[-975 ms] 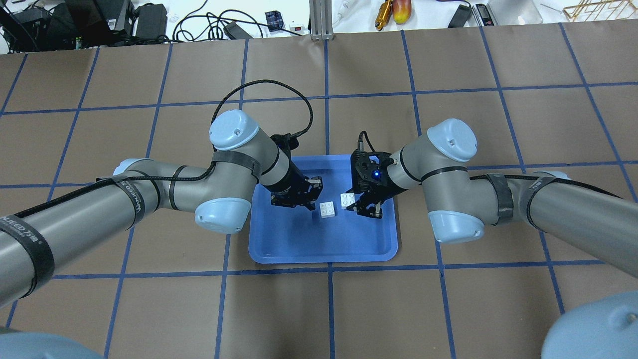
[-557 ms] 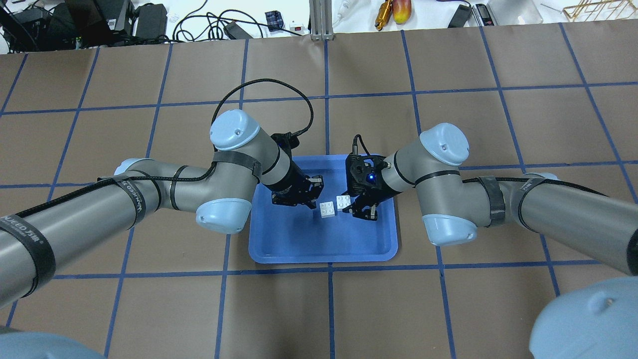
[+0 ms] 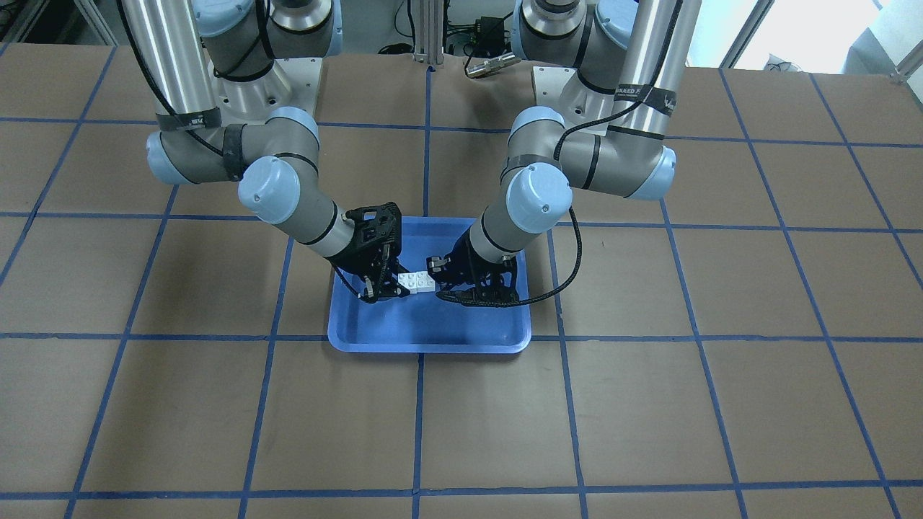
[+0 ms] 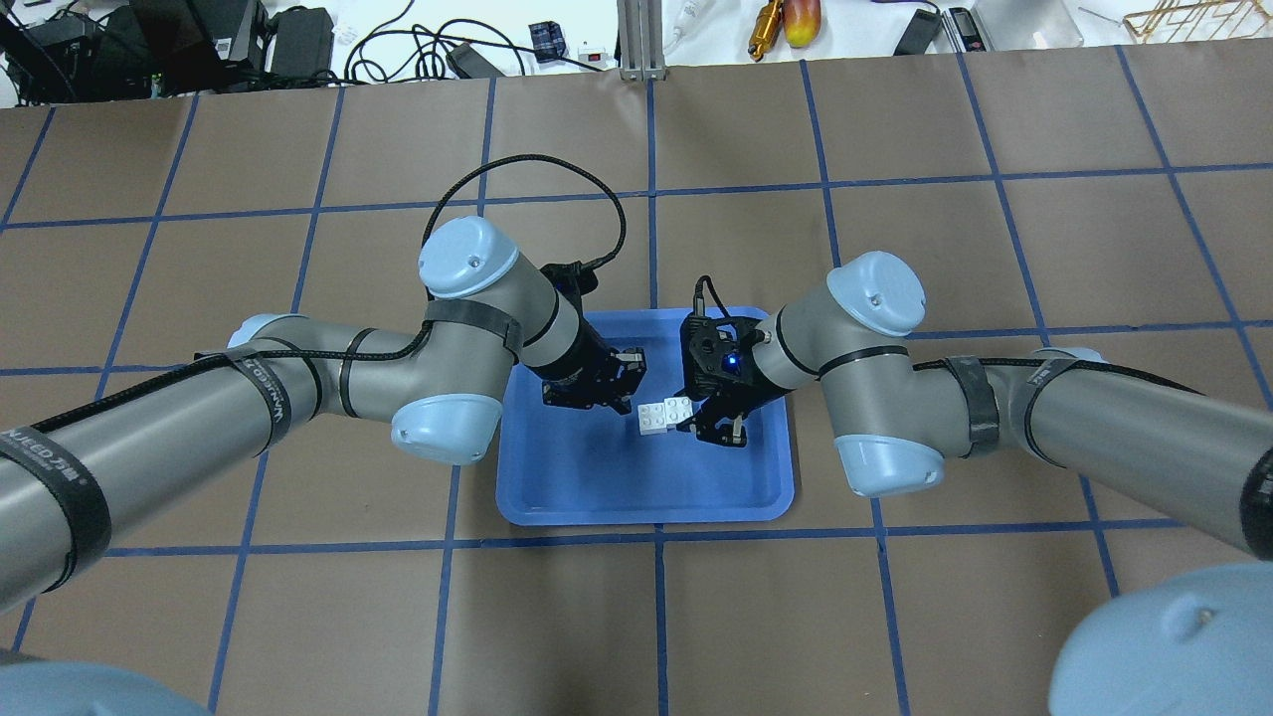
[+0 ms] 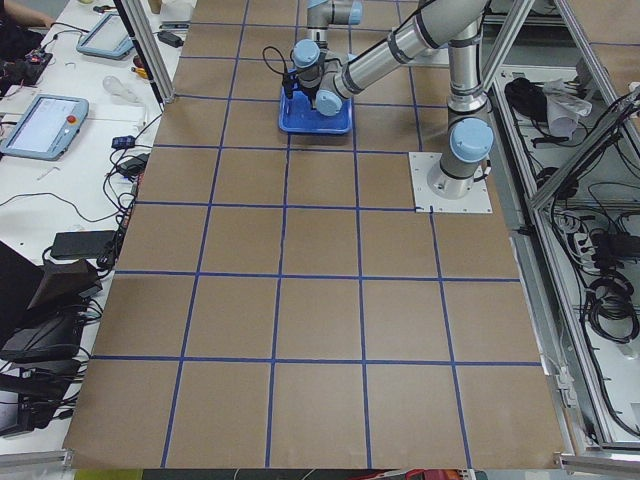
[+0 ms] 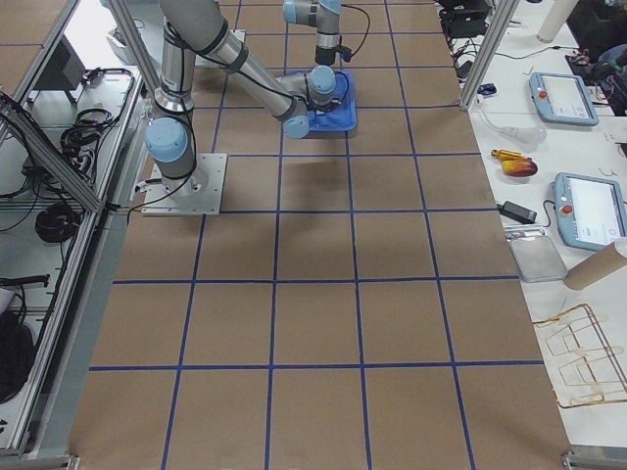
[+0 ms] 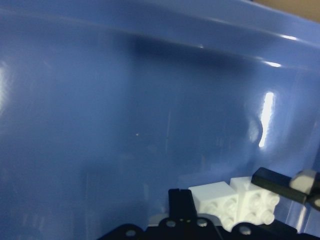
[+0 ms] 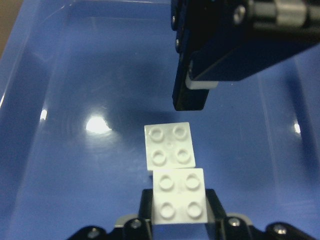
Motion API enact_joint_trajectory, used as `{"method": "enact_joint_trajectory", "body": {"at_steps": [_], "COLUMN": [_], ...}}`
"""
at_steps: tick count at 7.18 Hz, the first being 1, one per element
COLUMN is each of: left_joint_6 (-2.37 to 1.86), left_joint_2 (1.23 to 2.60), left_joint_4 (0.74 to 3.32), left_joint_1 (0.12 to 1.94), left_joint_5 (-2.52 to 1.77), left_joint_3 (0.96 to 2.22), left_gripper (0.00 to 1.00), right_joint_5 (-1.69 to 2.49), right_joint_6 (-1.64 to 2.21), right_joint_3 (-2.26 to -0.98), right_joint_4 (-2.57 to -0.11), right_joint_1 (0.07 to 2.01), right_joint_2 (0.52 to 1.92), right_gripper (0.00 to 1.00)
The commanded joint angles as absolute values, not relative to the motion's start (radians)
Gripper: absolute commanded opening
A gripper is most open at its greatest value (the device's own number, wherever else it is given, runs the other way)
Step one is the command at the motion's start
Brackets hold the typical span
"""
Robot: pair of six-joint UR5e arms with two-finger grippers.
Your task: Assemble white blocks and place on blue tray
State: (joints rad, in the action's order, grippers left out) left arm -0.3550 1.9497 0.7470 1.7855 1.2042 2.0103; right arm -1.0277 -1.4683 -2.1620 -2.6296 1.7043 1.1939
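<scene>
The blue tray (image 4: 597, 497) lies at the table's middle, also in the front view (image 3: 375, 331). One white block (image 4: 652, 420) lies flat on the tray floor, studs up (image 8: 169, 145). My right gripper (image 4: 686, 410) is shut on a second white block (image 8: 179, 200), studs up, held low with its edge against the lying block. The two blocks show side by side in the front view (image 3: 414, 281). My left gripper (image 4: 627, 383) is shut and empty, hovering just beside the lying block; one of its fingers (image 8: 192, 95) shows above that block.
The tray's rim (image 8: 30, 65) rises around both grippers. Brown table with a blue tape grid (image 4: 656, 617) surrounds the tray. Cables and tools (image 4: 786, 20) lie past the far edge. Tablets (image 6: 588, 211) sit on a side bench.
My right gripper has moved left with its white block, closing the gap until it meets the lying block. The left arm and the lying block have not moved.
</scene>
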Motion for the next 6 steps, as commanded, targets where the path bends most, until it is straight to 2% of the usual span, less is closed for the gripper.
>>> {"method": "enact_joint_trajectory", "body": {"at_steps": [1, 4, 5, 6], "left_joint_6": [-0.356, -0.356, -0.359, -0.357], "left_joint_2": [1.95, 1.95, 1.95, 1.95], "left_joint_4": [0.747, 0.747, 0.747, 0.747], "left_joint_1": [1.786, 1.786, 1.786, 1.786], "left_joint_5": [1.204, 1.204, 1.204, 1.204], "left_joint_3": [2.01, 2.01, 2.01, 2.01], "left_gripper": [0.0, 0.0, 0.0, 0.0], "right_joint_5": [-1.028, -1.028, -1.028, -1.028], "right_joint_6": [-1.462, -1.462, -1.462, -1.463], "right_joint_3": [-2.161, -2.163, -2.163, -2.167], "right_joint_4": [-2.628, -2.626, -2.628, -2.628], "right_joint_1": [1.707, 1.707, 1.707, 1.707], "right_joint_2": [1.2, 1.2, 1.193, 1.193], "right_gripper": [0.08, 0.11, 0.24, 0.6]}}
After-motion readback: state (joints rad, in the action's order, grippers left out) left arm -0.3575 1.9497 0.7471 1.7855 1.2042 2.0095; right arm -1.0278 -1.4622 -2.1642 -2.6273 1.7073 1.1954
